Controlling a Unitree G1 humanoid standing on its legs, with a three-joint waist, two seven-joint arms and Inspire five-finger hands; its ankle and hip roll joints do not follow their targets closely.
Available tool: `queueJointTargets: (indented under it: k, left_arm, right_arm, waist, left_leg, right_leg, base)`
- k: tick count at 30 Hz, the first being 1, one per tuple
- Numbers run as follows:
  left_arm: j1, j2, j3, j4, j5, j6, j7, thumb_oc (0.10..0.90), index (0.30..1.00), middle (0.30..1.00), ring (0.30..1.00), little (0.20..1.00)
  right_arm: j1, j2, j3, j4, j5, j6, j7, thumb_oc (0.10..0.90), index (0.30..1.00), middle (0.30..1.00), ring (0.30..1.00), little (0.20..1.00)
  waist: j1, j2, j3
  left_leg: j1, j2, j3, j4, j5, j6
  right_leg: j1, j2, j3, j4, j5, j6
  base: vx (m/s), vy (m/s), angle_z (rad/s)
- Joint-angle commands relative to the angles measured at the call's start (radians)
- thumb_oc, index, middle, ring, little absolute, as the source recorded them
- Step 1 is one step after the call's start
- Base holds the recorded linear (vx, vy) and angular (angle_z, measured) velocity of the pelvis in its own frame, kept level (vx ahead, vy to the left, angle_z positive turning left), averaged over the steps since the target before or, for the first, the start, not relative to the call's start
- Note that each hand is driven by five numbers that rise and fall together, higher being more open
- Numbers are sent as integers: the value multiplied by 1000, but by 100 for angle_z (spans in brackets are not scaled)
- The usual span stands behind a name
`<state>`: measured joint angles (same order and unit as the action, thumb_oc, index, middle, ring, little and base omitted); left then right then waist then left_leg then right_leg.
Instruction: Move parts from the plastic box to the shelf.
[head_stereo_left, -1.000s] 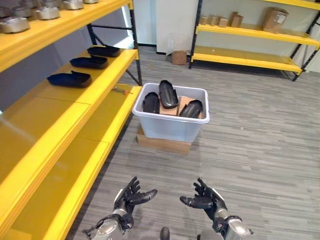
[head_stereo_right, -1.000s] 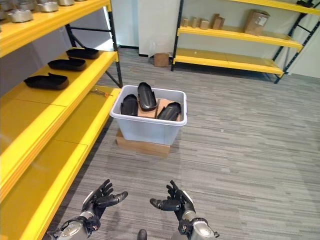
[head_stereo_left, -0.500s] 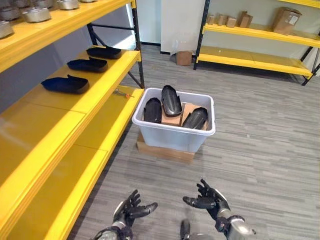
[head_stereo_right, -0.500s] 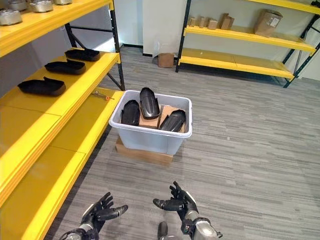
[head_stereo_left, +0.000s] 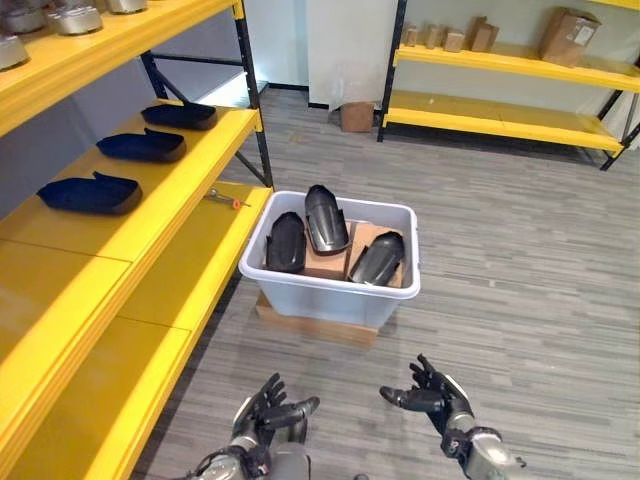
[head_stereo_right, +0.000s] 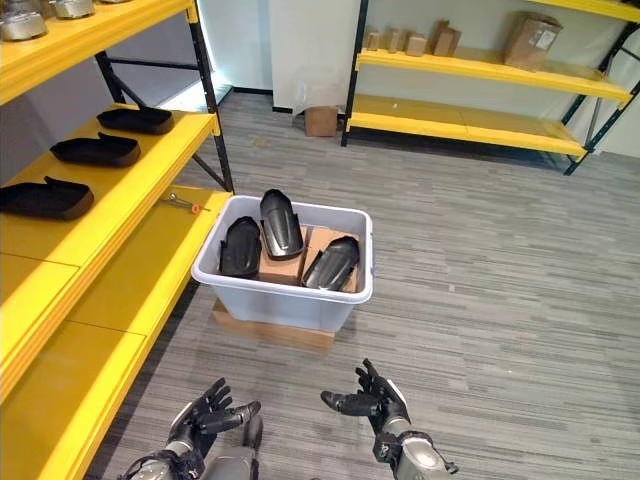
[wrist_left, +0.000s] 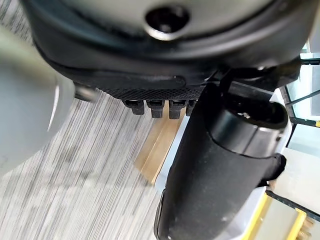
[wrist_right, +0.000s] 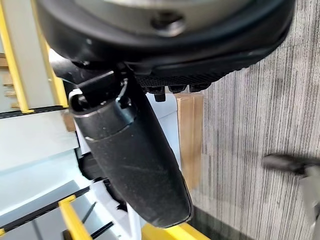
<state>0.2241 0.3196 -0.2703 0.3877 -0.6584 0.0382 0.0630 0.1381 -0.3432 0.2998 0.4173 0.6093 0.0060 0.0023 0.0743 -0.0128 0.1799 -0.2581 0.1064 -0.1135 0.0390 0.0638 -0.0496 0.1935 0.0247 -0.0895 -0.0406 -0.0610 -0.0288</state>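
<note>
A pale grey plastic box (head_stereo_left: 330, 290) stands on a flat cardboard slab (head_stereo_left: 315, 322) on the floor, ahead of me. Three dark curved parts lie in it: one at the left (head_stereo_left: 286, 242), one in the middle (head_stereo_left: 326, 219) and one at the right (head_stereo_left: 378, 258), over a cardboard piece. Three more dark parts (head_stereo_left: 88, 192) (head_stereo_left: 140, 146) (head_stereo_left: 180, 115) rest on the yellow shelf (head_stereo_left: 150, 215) to my left. My left hand (head_stereo_left: 262, 412) and right hand (head_stereo_left: 436, 396) hover low in front of me, both open and empty, well short of the box.
A small tool with a red tip (head_stereo_left: 224, 198) lies on the lower yellow shelf board near the box. Metal parts (head_stereo_left: 78, 18) sit on the upper shelf. A second yellow rack (head_stereo_left: 500, 110) with cardboard boxes (head_stereo_left: 567, 34) stands at the back.
The whole view has shifted, so the camera moved; the box now sits slightly left and closer. Both hands stay open and low, with the left hand a bit lower.
</note>
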Motion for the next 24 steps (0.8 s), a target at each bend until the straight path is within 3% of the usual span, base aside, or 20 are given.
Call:
queueJointTargets:
  k: [1,8,11,13,14,15,16,18,19,21,22,24]
  left_arm:
    - [-27,30,52,-118,29,-80,-10,900,1000,1000,1000,1000]
    - [-35,49,67,-126,7,-87,6,900,1000,1000,1000,1000]
    - [-24,47,85,-119,-15,-88,23,900,1000,1000,1000,1000]
    - [-13,51,93,-120,-10,-83,24,900,1000,1000,1000,1000]
    - [-12,63,90,-131,4,-79,22,900,1000,1000,1000,1000]
    - [-12,62,90,-131,4,-79,22,900,1000,1000,1000,1000]
    - [-8,65,83,-131,22,-72,5,900,1000,1000,1000,1000]
    - [-7,68,74,-126,17,-71,-3,900,1000,1000,1000,1000]
    - [-6,72,75,-125,13,-72,-10,900,1000,1000,1000,1000]
    - [-5,72,76,-125,9,-74,-13,900,1000,1000,1000,1000]
    - [-5,69,72,-119,5,-79,-15,900,1000,1000,1000,1000]
    - [0,59,73,-114,9,-80,-21,900,1000,1000,1000,1000]
  right_arm:
    - [-31,16,-37,-109,-18,-77,30,900,1000,1000,1000,1000]
    - [-40,52,-18,-121,-27,-66,42,900,1000,1000,1000,1000]
    - [-42,59,-8,-115,-48,-65,47,900,1000,1000,1000,1000]
    - [-28,66,-3,-112,-51,-60,49,900,1000,1000,1000,1000]
    - [-17,67,2,-122,-48,-61,55,900,1000,1000,1000,1000]
    - [-17,67,2,-123,-48,-61,55,900,1000,1000,1000,1000]
    - [-2,67,-3,-130,-50,-58,59,900,1000,1000,1000,1000]
    - [3,59,-4,-131,-40,-53,61,900,1000,1000,1000,1000]
    - [2,54,-8,-137,-32,-49,60,900,1000,1000,1000,1000]
    - [-2,50,-8,-137,-30,-48,60,900,1000,1000,1000,1000]
    - [-1,43,-7,-146,-32,-48,61,900,1000,1000,1000,1000]
    - [-5,37,-4,-145,-34,-49,65,900,1000,1000,1000,1000]
  waist:
    - [20,-25,-37]
    - [30,-49,-73]
    - [33,-48,-61]
    - [19,-34,-48]
    - [-1,-7,-23]
    - [-2,-8,-22]
    - [-13,11,-18]
    - [-38,8,-11]
    - [-52,-7,-3]
    - [-61,-11,3]
    - [-78,-20,5]
    - [-71,-29,-8]
  left_leg:
    - [76,-20,2,4,85,4]
    - [112,-95,47,55,-11,57]
    - [141,-126,56,66,-45,99]
    - [178,-139,47,56,-56,124]
    - [209,-134,37,51,-64,139]
    - [210,-135,37,52,-65,139]
    - [252,-132,40,36,-84,148]
    - [298,-143,27,14,-95,144]
    - [326,-152,19,2,-107,129]
    - [339,-148,6,-5,-113,119]
    - [349,-148,-19,-6,-118,109]
    - [353,-143,-17,-10,-127,100]
  right_leg:
    - [-48,-96,15,67,-16,82]
    - [-68,-191,21,155,40,148]
    - [-152,-223,34,338,160,168]
    - [-219,-228,45,482,254,166]
    - [-280,-200,31,612,261,161]
    - [-281,-202,31,618,258,161]
    - [-350,-222,-30,644,227,154]
    - [-402,-199,-70,565,190,147]
    - [-396,-220,-104,410,194,154]
    - [-386,-225,-102,327,208,162]
    - [-380,-197,-13,266,213,172]
    - [-339,-190,-13,199,192,164]
  base:
    - [220,252,-44]
    - [200,224,-16]
    - [127,233,1]
    - [162,314,4]
    - [127,261,16]
    - [238,328,29]
    - [252,173,42]
    - [331,95,18]
    - [298,-82,-12]
    - [203,-108,19]
    - [110,-66,53]
    - [149,-107,34]
